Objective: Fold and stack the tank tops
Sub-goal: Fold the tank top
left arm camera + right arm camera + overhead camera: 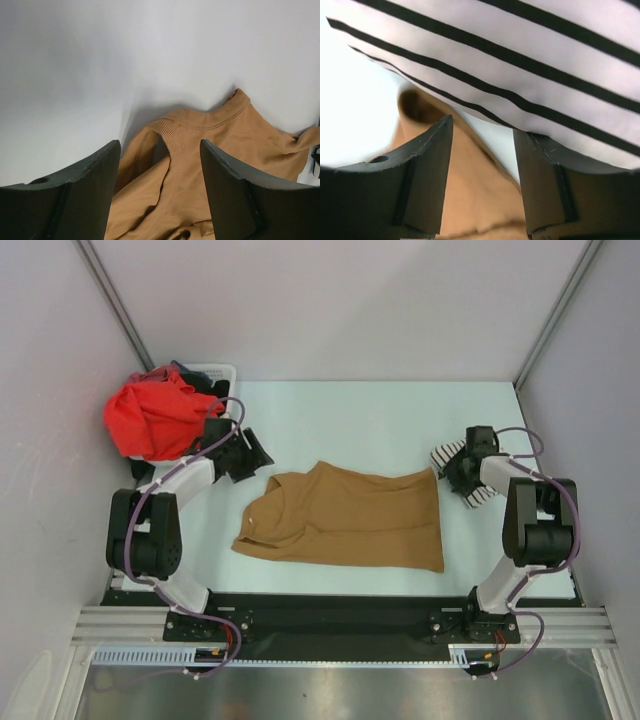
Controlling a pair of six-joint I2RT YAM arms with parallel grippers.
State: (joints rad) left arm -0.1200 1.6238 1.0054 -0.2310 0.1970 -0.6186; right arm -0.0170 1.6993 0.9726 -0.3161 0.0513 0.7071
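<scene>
Tan tank top (345, 520) lies spread flat at the middle of the table (330, 410), neck and straps toward the left edge, hem toward the right edge. Striped tank top (447, 453) sits bunched near the right edge, just beside that hem, with the right gripper (463, 473) over it. The right jaws stand apart, with nothing clamped between them. Left gripper (247, 454) hovers near the strap end, its jaws likewise apart and empty.

Judged step: taking hold for the first fold of the tan top. Recommended: pinch the strap (172, 135) and the hem corner through both layers, lift low, and carry both ends evenly so the edges meet. Keep the striped cloth out of the right pinch.
</scene>
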